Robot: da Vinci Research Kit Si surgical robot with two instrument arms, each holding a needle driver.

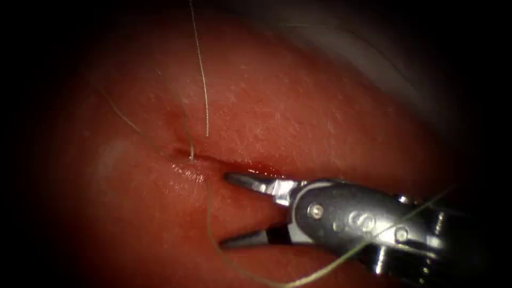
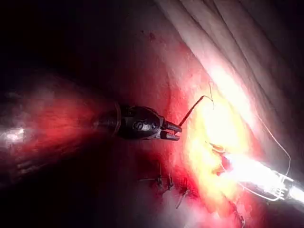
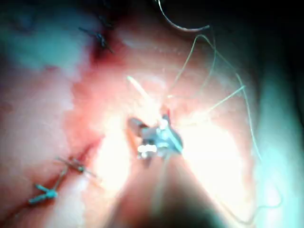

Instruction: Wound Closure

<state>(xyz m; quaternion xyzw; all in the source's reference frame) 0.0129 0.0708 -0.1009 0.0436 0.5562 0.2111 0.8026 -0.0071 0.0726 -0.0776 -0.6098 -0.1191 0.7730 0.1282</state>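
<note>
At the centre of the tissue [image 1: 298, 106] the cut [image 1: 213, 160] runs as a thin dark line, glistening with red fluid [image 1: 261, 169] along its right part. The thread [image 1: 200, 64] comes down from above, enters the tissue at the cut's left part, and a second strand curves away below, passing under your right tool [image 1: 226, 210] and trailing off across its body to the right. Your right tool's jaws stand wide apart and hold nothing: the upper jaw tip lies at the cut, the lower one rests over the tissue below it, beside the curving strand. In the left wrist view your left tool [image 2: 175, 132] holds the needle [image 2: 194, 107] at one end of its curve, jaws together on it, the needle raised clear of the tissue. In the right wrist view the needle [image 3: 178, 21] arcs above the wound, and finished stitches [image 3: 71, 166] with cut ends cross the closed part of the cut.
</note>
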